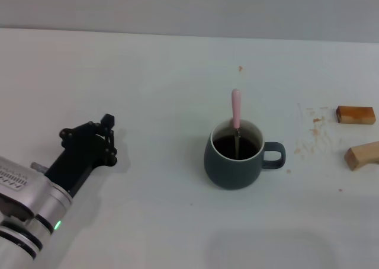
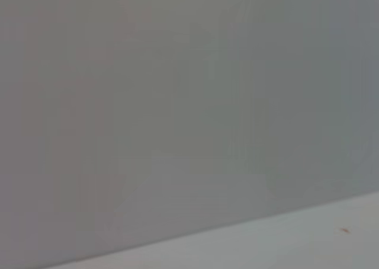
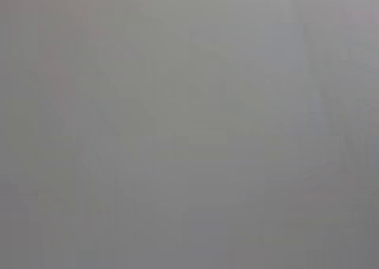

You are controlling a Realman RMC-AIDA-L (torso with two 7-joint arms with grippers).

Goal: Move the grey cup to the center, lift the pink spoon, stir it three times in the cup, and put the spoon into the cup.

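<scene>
While the table (image 1: 148, 79) takes up nearly all of the head view, white and matte, a grey wall runs along its far edge. Left arm low at the near left, its gripper (image 1: 100, 140) resting well apart from the cup; its fingers are closed, and nothing is in them. Right arm nowhere in view (both wrist views show only blank grey wall, the left one with a strip of table).

Cup (image 1: 233, 157) sits about mid-table, upright, handle toward the right, dark liquid inside. Spoon (image 1: 235, 110) stands in it, bowl down in the liquid, pink handle leaning on the far rim and poking above it.

Judgement: task looks finished or nearly so; spoon is in the cup, untouched. Remaining step, if any, is to back the left arm away. Do it low and wide, clear of the cup, since a nudge would slop liquid or tip the spoon out.

Two wooden blocks (image 1: 356, 114) lie at the far right, near scattered brownish specks (image 1: 315, 130). One more speck farther back.
</scene>
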